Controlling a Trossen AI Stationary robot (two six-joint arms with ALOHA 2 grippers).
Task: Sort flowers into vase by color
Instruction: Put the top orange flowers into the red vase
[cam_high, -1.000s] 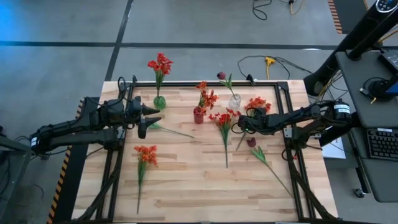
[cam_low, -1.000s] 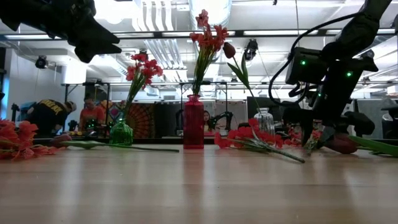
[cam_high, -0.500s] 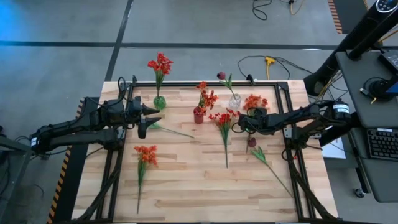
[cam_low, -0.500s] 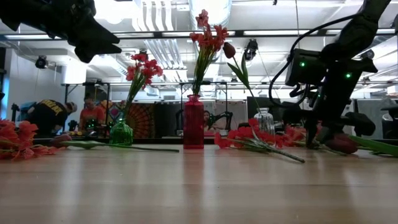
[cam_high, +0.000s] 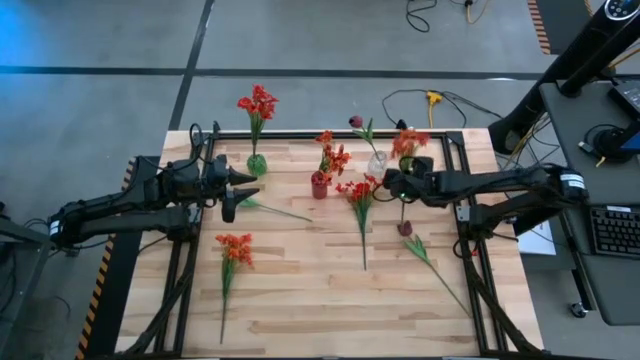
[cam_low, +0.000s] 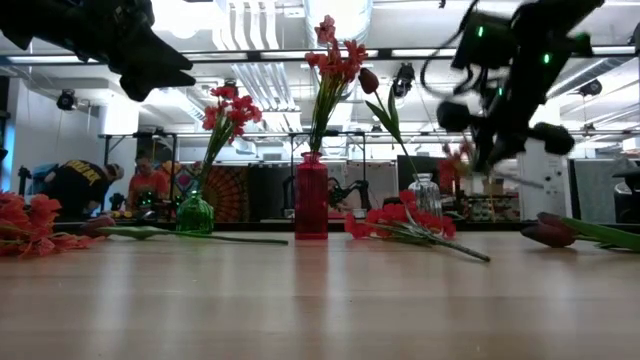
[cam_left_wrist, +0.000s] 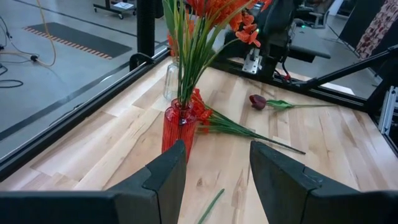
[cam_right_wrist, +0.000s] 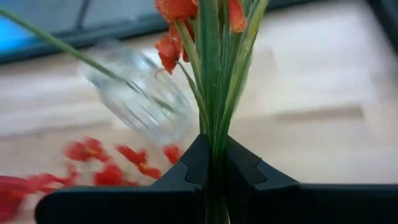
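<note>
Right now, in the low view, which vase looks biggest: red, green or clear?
1. Red vase, clearly tallest.
2. Green vase and clear vase: near alike, and distance from the camera may differ, so no ranking.

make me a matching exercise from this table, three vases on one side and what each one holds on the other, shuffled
1. green vase
2. red vase
3. clear vase

A. a single dark maroon bloom
B. red blooms, at the table's far left corner
C. orange-red blooms, near the table's middle

Pairs: 1-B, 2-C, 3-A
</note>
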